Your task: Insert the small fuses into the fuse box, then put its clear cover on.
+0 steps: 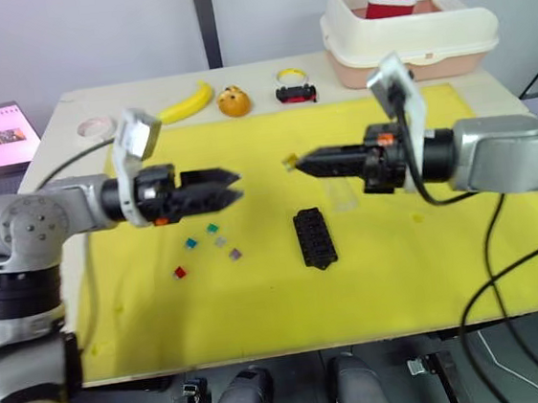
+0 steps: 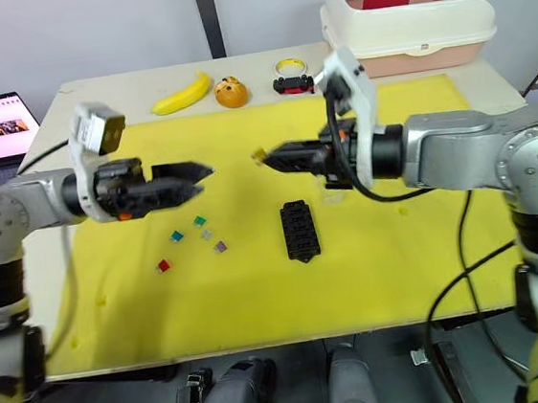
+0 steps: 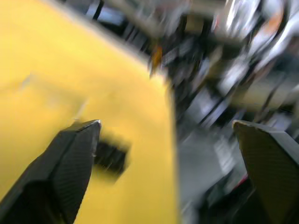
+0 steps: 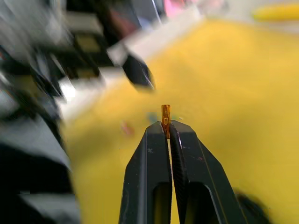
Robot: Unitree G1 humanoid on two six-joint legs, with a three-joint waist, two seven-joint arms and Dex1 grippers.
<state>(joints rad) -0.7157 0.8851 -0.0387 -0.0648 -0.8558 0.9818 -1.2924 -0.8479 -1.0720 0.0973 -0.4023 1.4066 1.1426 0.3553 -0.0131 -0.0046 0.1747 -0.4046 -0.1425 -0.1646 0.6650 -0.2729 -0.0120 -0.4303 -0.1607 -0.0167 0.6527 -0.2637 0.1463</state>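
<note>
While the fuse box (image 1: 315,238) lies near the middle of the yellow mat (image 1: 260,299), it appears unfilled, so the insertion step is in hand. Beside it on the mat, to the robot's left, sit the loose fuses: red (image 1: 179,272), teal (image 1: 191,242), green (image 1: 212,229), grey (image 1: 221,242) and purple (image 1: 235,254). Above them the left pincer (image 1: 234,188) hovers with fingers apart, holding nothing. The right pincer (image 4: 168,125) is clamped on the orange fuse (image 4: 166,113), raised beyond the box. Next, it likely must lower that fuse squarely over a slot. The clear cover (image 1: 343,194) seems to rest just past the box.
</note>
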